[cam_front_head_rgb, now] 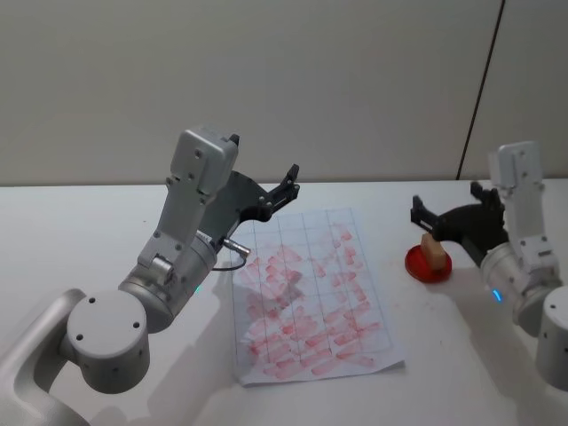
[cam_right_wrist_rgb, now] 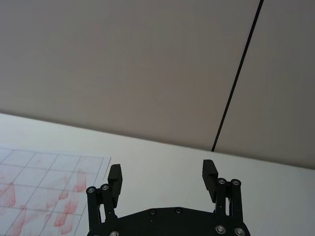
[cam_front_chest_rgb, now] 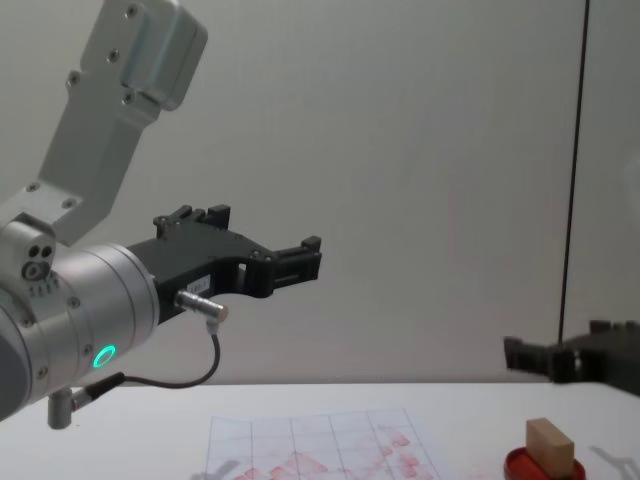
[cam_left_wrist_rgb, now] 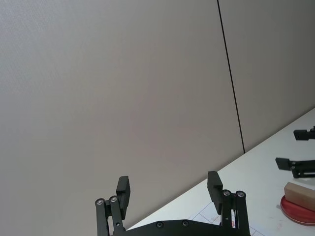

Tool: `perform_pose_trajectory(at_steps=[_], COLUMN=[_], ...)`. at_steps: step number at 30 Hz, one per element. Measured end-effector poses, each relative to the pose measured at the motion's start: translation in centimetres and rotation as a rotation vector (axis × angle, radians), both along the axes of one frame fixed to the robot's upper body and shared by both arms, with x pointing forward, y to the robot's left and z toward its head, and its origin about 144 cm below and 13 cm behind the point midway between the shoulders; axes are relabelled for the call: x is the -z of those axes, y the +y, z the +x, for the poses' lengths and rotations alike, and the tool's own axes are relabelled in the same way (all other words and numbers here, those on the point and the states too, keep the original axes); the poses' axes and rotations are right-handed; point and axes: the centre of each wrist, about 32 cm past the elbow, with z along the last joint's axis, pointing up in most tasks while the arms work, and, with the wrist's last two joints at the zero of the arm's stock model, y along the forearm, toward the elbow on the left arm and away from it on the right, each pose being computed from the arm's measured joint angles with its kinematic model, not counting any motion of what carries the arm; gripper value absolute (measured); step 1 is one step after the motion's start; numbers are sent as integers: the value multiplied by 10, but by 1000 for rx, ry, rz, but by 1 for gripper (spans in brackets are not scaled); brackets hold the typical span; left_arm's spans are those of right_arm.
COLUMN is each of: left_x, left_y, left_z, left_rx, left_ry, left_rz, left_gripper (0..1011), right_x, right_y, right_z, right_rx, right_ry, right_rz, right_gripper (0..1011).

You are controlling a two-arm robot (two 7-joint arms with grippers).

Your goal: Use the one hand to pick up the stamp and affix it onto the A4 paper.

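Currently the small tan wooden stamp rests on the round red ink pad; both tools, left tool and right tool, hover released.

arm shells: silver-grey, rounded joints
grippers: black left gripper and right gripper, screwed linkages
lights: green ring, blue dot
cable: thin black loop
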Motion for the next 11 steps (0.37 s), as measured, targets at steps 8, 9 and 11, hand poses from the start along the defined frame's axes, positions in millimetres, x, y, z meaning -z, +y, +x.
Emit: perform_pose_trajectory(at_steps=[8,9,11], left_x=[0,0,0], left_y=[0,0,0], left_z=[0,0,0], left_rx=[0,0,0], left_ry=[0,0,0], left_rz=[0,0,0], left_gripper=[1001,1002,1001], right_x=[-12,-13,-15], right_y=[-7,-8,-9], right_z=[-8,-8,-10], right_rx=[-6,-7,-8], right_ry=[-139,-151,-175], right_rz=[12,13,15], right_gripper=[1001,1001,1001])
